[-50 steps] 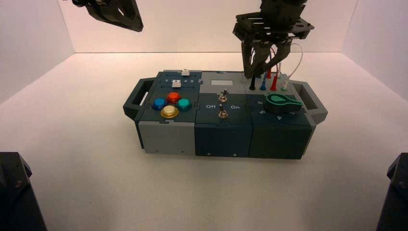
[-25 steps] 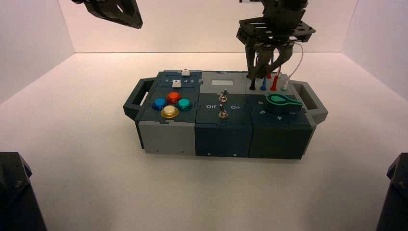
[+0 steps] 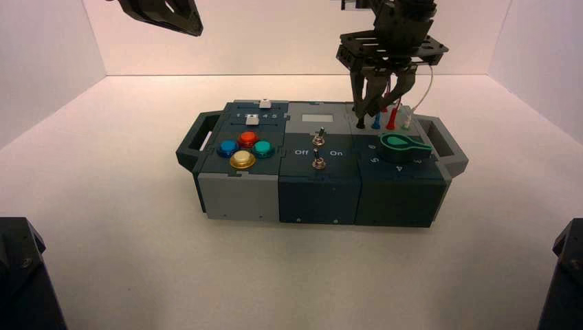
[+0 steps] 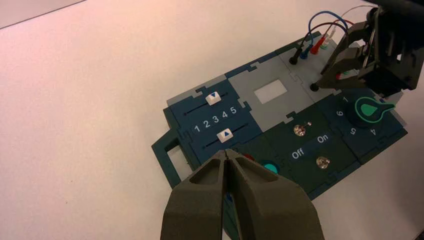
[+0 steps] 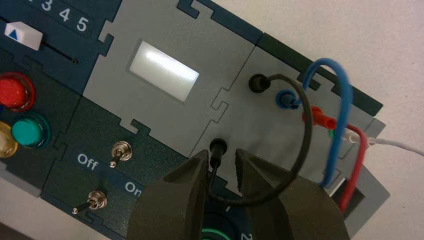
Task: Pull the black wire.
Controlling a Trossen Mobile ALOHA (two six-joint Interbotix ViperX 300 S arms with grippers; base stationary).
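Note:
The black wire (image 5: 305, 135) loops between two black plugs on the grey panel at the box's back right. In the right wrist view, my right gripper (image 5: 220, 157) is open, with its fingers on either side of the near black plug (image 5: 218, 147). One finger is close against the plug. The far black plug (image 5: 257, 83) sits in its socket. In the high view the right gripper (image 3: 361, 113) hangs just above the near black plug (image 3: 360, 124). My left gripper (image 4: 227, 152) is shut and empty. It is held high at the back left (image 3: 196, 29).
Blue-plugged (image 5: 340, 100) and red-plugged (image 5: 320, 117) leads arch right beside the black one, and a white wire (image 3: 427, 86) trails off behind. The green knob (image 3: 404, 145) lies just in front of the plugs. Two toggle switches (image 3: 318, 137) stand in the box's middle.
My right gripper has come down a little over the near black plug and its fingers have narrowed around it. The left arm has hardly moved.

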